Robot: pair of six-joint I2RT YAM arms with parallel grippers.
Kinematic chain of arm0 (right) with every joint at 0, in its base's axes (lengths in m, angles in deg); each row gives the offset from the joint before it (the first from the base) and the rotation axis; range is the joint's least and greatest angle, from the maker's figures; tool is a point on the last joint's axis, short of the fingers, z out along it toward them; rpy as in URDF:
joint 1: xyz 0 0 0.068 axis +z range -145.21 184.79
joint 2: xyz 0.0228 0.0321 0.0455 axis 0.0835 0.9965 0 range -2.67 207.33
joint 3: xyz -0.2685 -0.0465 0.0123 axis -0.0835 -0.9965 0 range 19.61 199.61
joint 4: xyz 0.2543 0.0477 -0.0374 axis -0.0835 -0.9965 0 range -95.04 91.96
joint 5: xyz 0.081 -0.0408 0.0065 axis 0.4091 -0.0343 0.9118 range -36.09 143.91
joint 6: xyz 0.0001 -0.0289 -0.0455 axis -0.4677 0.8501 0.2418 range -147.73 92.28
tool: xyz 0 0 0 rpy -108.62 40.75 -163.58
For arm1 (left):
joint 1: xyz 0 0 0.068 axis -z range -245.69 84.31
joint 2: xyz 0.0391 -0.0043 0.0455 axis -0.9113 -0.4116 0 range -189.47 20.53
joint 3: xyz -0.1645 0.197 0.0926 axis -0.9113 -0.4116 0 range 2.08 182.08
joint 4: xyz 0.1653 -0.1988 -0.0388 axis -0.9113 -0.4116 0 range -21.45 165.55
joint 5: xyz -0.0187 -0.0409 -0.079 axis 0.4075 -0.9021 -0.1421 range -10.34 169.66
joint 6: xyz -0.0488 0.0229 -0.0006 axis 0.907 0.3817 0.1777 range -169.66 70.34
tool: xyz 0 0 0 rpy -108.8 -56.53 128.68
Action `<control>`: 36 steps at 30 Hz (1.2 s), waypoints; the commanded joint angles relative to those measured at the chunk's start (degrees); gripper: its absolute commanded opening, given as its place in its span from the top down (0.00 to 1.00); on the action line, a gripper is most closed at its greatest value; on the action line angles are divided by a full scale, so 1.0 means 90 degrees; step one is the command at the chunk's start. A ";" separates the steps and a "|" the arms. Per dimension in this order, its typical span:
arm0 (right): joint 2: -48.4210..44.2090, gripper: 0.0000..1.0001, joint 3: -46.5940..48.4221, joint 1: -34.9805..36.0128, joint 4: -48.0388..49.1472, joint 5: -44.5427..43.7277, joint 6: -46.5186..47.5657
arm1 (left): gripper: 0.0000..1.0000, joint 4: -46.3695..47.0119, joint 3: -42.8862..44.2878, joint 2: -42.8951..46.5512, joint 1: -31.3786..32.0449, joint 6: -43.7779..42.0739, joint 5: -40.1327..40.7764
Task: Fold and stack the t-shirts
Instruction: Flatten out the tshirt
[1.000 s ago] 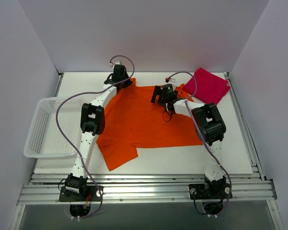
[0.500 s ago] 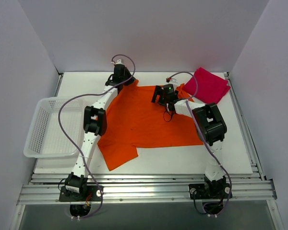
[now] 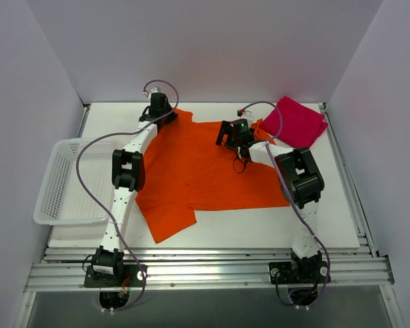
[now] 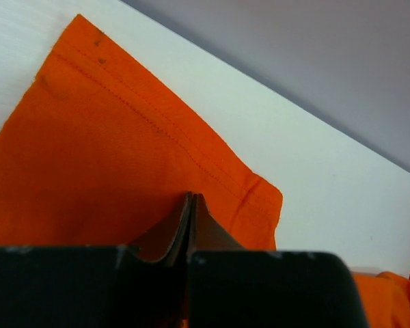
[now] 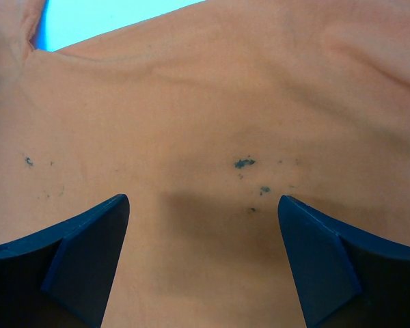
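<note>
Fingers on the left arm [image 4: 181,229] are pressed shut on a pinch of orange cloth. Those on the right arm [image 5: 82,263] stand wide apart.

Desk [image 3: 328,225]: white, carrying all items.

Orange t-shirt [image 3: 205,171]: spread open across the middle of the desk, mostly flat, one sleeve lying toward the near left. Not yet folded.

White mesh basket [image 3: 55,179]: at the left edge, apart from both shirts.

Red t-shirt [image 3: 302,121]: folded into a compact square at the far right corner, touching the orange shirt's far right edge.

Step in hand, as judged: squaring the orange shirt out at its far edge before the first fold. To do this well, the left arm should draw its corner outward, low and level, only until the far hem lies straight. The right arm should pin or take the opposite far corner, so the cloth tensions evenly and does not drag toward the red shirt.

Left fingers: the grip sits just inside a stitched, hemmed corner of the shirt, at the far left.

Right fingers: they straddle a flat, faintly speckled patch of orange cloth and hold nothing. Contact with the cloth cannot be confirmed.
</note>
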 commanded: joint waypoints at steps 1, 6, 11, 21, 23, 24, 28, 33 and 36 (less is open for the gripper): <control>-0.0225 0.14 0.0118 -0.0054 -0.0003 -0.0072 0.0028 | 0.98 -0.1068 0.0530 0.0018 -0.0181 0.0004 0.0547; -0.0196 0.14 0.0137 -0.0093 -0.0003 -0.0072 0.0038 | 0.98 -0.1119 0.0377 -0.0081 -0.0562 0.0248 0.0432; -0.0059 0.14 0.0215 -0.0103 -0.0032 -0.0023 0.0038 | 0.98 -0.0865 0.0211 -0.0061 -0.0806 0.0181 0.0226; -0.0020 0.14 0.0264 -0.0064 -0.0003 -0.0062 0.0038 | 0.09 0.0697 -0.0170 0.0593 -0.0875 -0.0336 -0.1121; -0.0030 0.14 0.0332 -0.0015 -0.0061 -0.0091 0.0058 | 0.02 0.1000 -0.0248 0.0962 -0.0865 -0.0425 -0.1394; -0.0049 0.14 0.0342 0.0004 -0.0081 -0.0130 0.0067 | 0.05 0.1117 -0.0403 0.1110 -0.0865 -0.0493 -0.1473; -0.0302 0.14 0.0440 0.0131 -0.0275 -0.0334 0.0126 | 0.06 0.1634 -0.1220 0.2163 -0.0865 -0.0679 -0.1747; -0.0810 0.14 0.0508 0.0278 -0.0568 -0.0540 0.0185 | 0.06 0.2105 -0.3019 0.4233 -0.0846 -0.0864 -0.1476; -0.1278 0.14 0.0567 0.0366 -0.0861 -0.0745 0.0194 | 0.06 0.1930 -0.4366 0.5434 -0.0729 -0.1000 -0.0988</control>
